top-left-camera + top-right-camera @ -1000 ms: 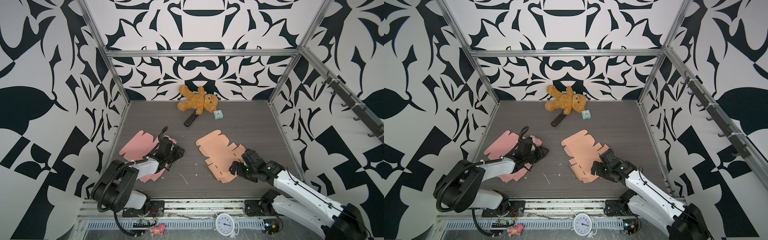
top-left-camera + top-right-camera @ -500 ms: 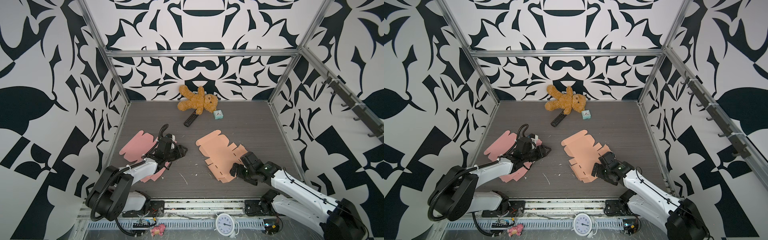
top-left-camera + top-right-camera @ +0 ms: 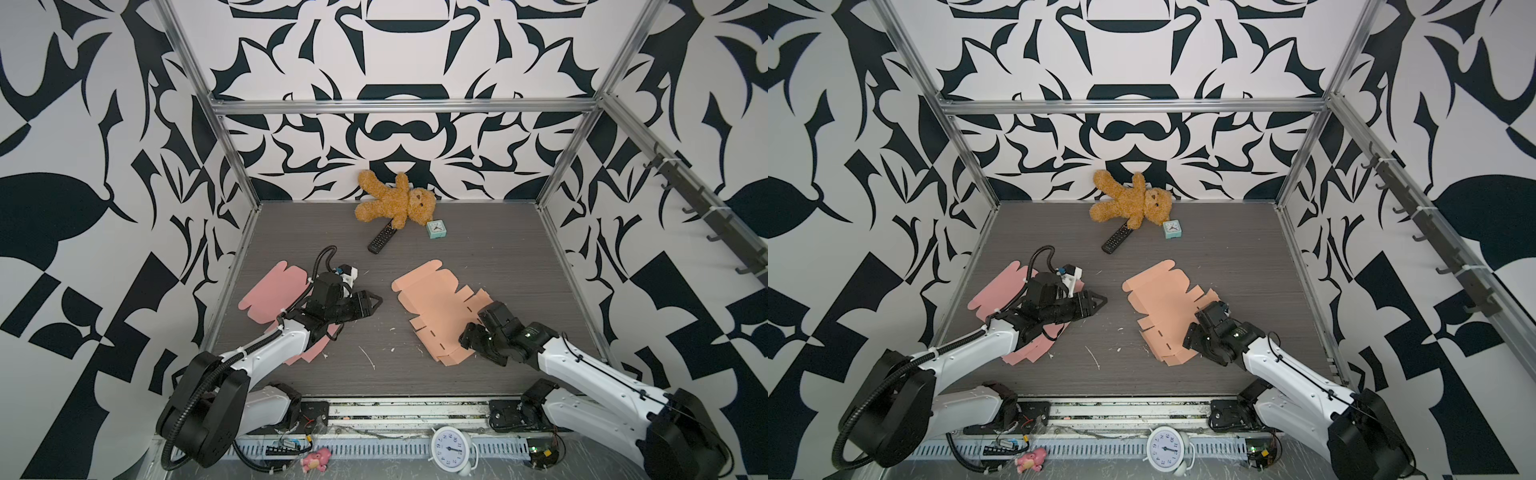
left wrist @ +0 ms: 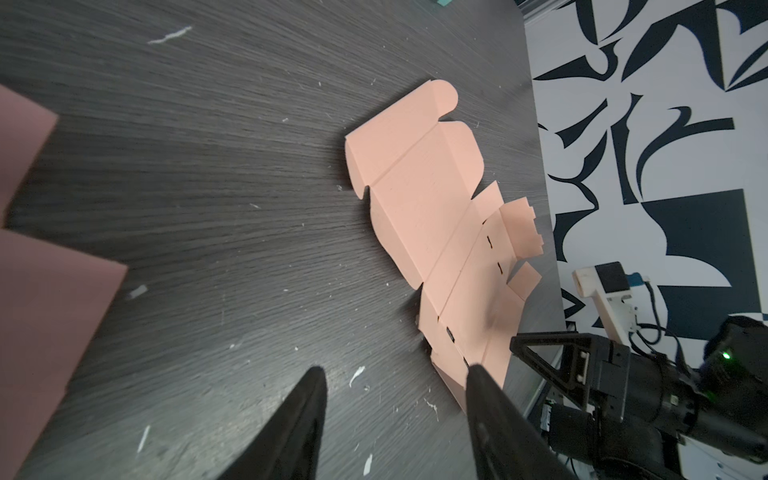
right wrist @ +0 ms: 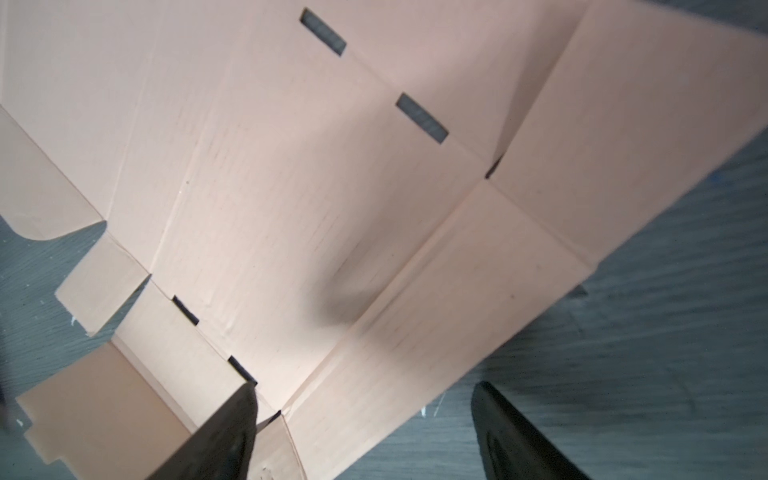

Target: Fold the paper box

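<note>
Right wrist view shows the cardboard sheet (image 5: 332,187) flat, unfolded (seemingly all folding remains); right gripper (image 5: 363,386) and left gripper (image 4: 395,370) gape empty.

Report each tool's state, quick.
Left tool: open, holding nothing.
Right tool: open, over the orange box blank, not gripping it.

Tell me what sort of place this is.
Probably a robot test cell: patterned walls on a metal frame, a left arm and right arm based at the front, and a teddy bear and flat box blank laid out.
</note>
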Available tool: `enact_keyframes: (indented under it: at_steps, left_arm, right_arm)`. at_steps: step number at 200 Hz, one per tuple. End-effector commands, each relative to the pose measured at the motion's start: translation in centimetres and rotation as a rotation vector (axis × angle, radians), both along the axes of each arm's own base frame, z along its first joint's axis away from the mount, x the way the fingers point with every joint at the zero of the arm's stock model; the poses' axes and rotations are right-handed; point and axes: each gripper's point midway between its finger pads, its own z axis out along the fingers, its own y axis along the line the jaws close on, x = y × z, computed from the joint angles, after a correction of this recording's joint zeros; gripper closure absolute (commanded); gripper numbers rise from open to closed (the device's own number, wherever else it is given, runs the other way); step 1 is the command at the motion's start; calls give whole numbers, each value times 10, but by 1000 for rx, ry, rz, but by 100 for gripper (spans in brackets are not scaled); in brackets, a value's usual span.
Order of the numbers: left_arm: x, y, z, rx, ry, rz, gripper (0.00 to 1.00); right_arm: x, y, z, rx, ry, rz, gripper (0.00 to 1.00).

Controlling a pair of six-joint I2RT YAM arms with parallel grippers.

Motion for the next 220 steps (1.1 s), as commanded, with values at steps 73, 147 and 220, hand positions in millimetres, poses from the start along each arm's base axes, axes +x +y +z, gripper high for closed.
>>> enact_keyframes:
  at_steps: [73, 147, 220]
  left_arm:
    - [-14, -4, 18, -25, -25, -69, 43]
    - [-13, -6, 20, -30, -22, -80, 43]
    - [-11, -8, 19, 19, -9, -104, 43]
  right_arm:
    - [12, -2, -13, -6, -25, -80, 35]
    - [14, -15, -18, -93, -27, -91, 51]
    - [26, -12, -13, -142, -29, -63, 67]
